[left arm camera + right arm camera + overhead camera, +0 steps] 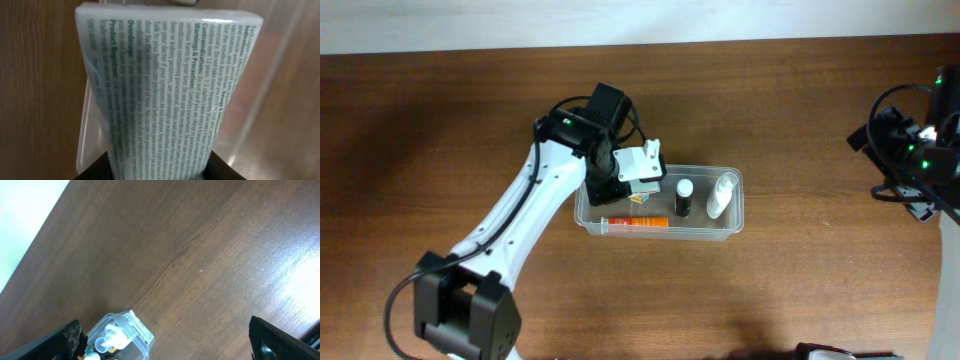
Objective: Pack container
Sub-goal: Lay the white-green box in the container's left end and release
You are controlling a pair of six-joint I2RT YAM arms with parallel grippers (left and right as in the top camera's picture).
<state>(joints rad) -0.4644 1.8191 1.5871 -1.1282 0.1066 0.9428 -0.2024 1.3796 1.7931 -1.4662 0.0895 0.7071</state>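
Observation:
The clear plastic container (732, 228) sits mid-table. It holds an orange tube (638, 223), a black bottle with a white cap (684, 197) and a white bottle (720, 195). My left gripper (638, 180) is over the container's left end, opening around a white box with green print (165, 95), which fills the left wrist view; the container's clear wall (270, 75) shows beside it. My right gripper (915, 150) is open and empty at the far right edge, well away from the container, whose end (117, 335) shows in the right wrist view.
Brown wooden table (800, 100) all around. A pale wall strip runs along the far edge (620, 20). The left arm's base (460, 310) stands at the front left.

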